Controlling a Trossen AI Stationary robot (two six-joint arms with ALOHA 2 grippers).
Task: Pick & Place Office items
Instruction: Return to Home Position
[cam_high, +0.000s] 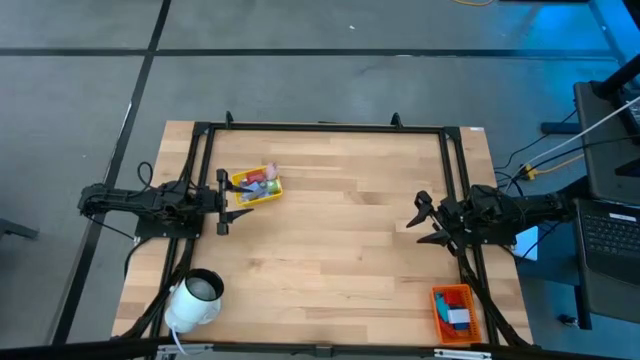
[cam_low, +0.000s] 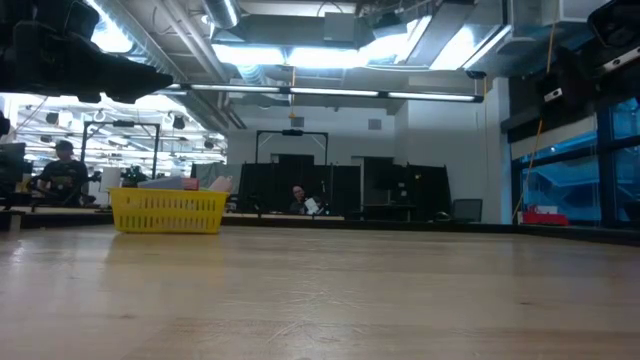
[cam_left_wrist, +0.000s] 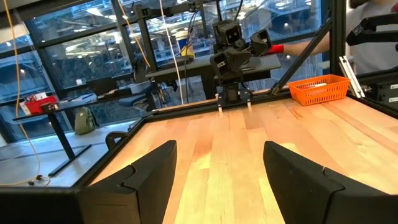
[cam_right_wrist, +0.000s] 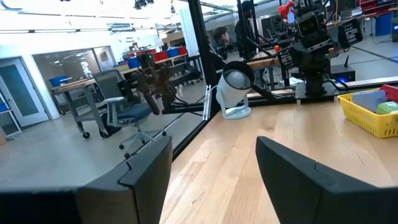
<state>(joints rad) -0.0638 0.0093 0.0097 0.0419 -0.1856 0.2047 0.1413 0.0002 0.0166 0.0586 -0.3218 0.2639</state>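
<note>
Two things nearest the front edge: you have the white lamp (cam_high: 193, 298) at the left corner of the tabletop (cam_high: 340, 250) and the orange bin (cam_high: 441, 318) at the right corner.
Near lot: some of the office items (cam_high: 457, 316) lie inside the orange bin; you can make out a red piece and a pale white-and-blue one.
Left pincer: your left pincer (cam_high: 222, 202) sits at the tabletop's left side, about midway back, and points inward across the wood. Its fingers (cam_left_wrist: 149, 180) are spread wide with nothing held.
Right pincer: your right pincer (cam_high: 422, 221) sits opposite at the right side, also about midway back, and faces the left arm. Its fingers are likewise spread wide and hold nothing.
Yellow bin: the yellow bin (cam_high: 268, 195) stands just beside the left pincer, a little farther back and inward.
Far lot: more office items fill the yellow bin, with pink, red and green pieces showing above its rim.
Room beyond: in the low view you see a person (cam_low: 63, 172) at far left and a second person (cam_low: 298, 198) near the middle, both well past the far edge.
</note>
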